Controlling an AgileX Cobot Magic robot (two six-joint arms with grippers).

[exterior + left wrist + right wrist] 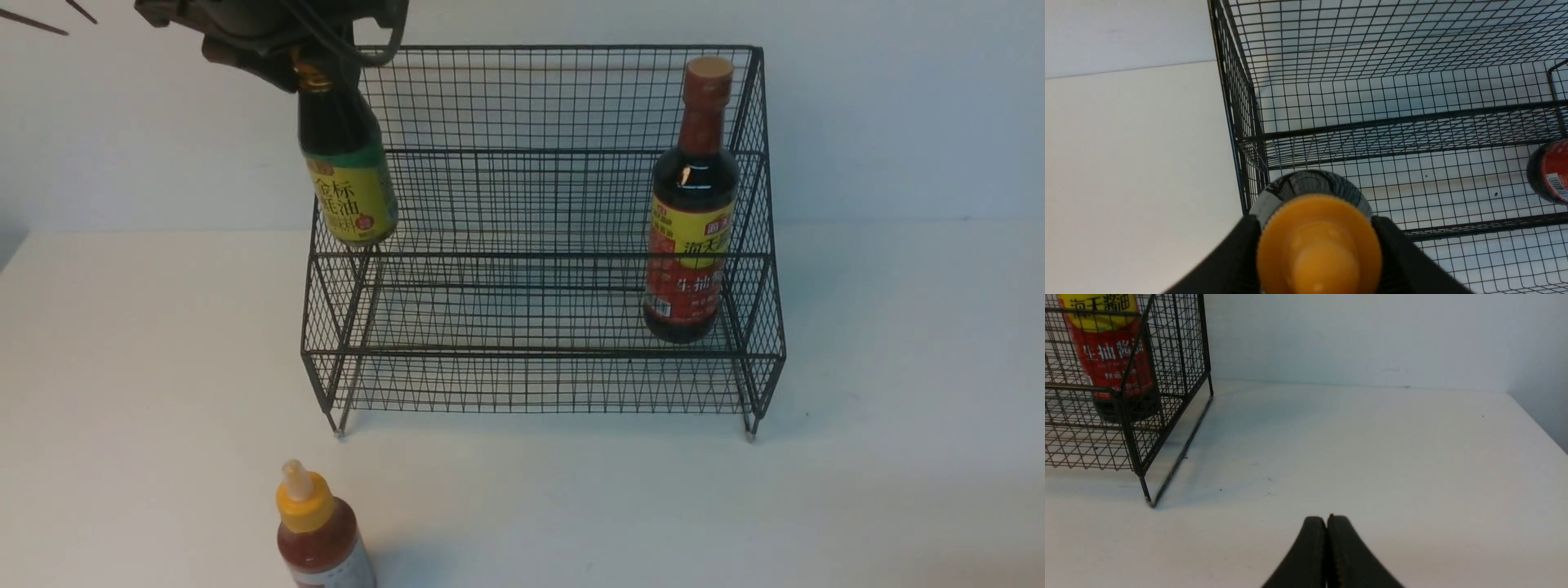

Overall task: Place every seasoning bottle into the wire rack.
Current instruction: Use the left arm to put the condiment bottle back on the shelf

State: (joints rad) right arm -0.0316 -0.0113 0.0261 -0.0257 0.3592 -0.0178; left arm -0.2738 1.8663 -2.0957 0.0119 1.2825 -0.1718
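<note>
Bearing a 金标 label, the dark bottle hangs gripped in the left jaws; right jaws closed, empty.

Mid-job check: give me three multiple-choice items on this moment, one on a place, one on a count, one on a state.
1. Where in the wire rack is the tall soy bottle?
A) left end
B) middle
C) right end

2. How many bottles stand inside the rack?
A) one
B) two
C) three

3. What state is the right tool in?
A) open and empty
B) shut on a bottle
C) shut and empty

Answers:
1 C: it stands behind the mesh at the right end.
2 A: the dark squeeze bottle hangs in the left tool, and the red squeeze bottle is on the table.
3 C: its jaws press together with nothing between.
</note>
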